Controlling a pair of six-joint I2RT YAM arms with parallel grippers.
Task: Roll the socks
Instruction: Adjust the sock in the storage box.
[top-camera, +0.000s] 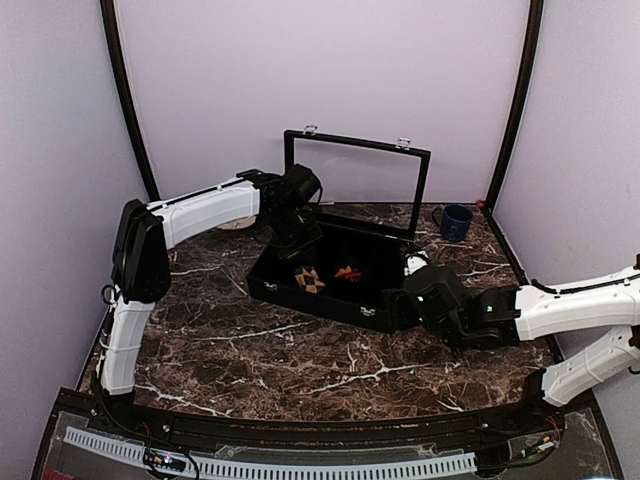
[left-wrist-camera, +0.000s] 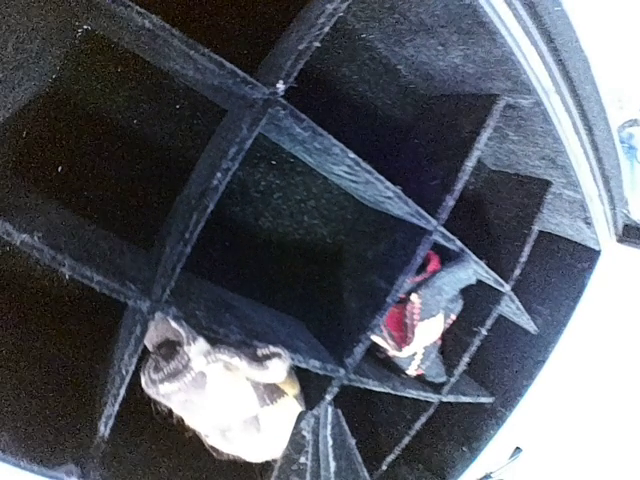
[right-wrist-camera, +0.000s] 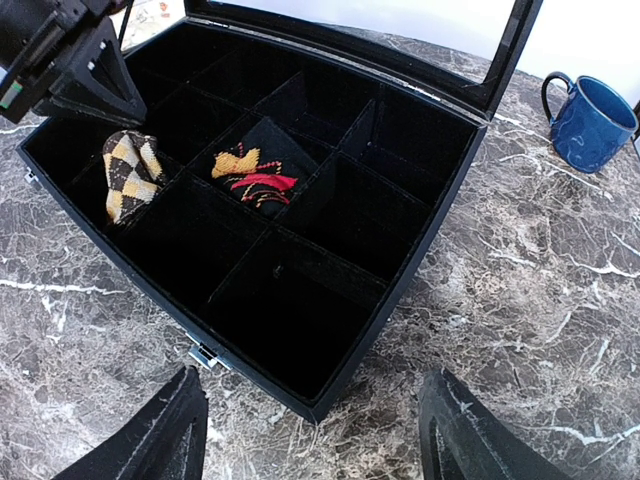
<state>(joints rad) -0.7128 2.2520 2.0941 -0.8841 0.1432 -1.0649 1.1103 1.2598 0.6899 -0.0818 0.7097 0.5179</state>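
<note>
Marbled tabletop (top-camera: 300, 350), mug (right-wrist-camera: 590, 120) near open case (top-camera: 330, 302), dividers (right-wrist-camera: 300, 262) around socks (right-wrist-camera: 128, 172) (right-wrist-camera: 255, 180); right end effector (right-wrist-camera: 312, 385) wide, empty; left end effector (top-camera: 295, 240): closed.

So the case (top-camera: 320, 305) sits mid table (top-camera: 300, 360), lid (top-camera: 355, 143) standing up along its far edge. The left sock (top-camera: 308, 280) and right sock (top-camera: 346, 272) are in diagonally adjacent compartments in its left half. The mug (top-camera: 455, 222) sits far right. The left gripper (top-camera: 297, 238) is over the far-left corner, the right gripper (top-camera: 400, 300) by the near-right one.

The left tool (top-camera: 297, 240) jaws are closed, black against the black case (top-camera: 300, 295). On the right tool (right-wrist-camera: 312, 380), fingers (right-wrist-camera: 150, 440) run off frame bottom. The tan sock (left-wrist-camera: 225, 390) is blown out.
</note>
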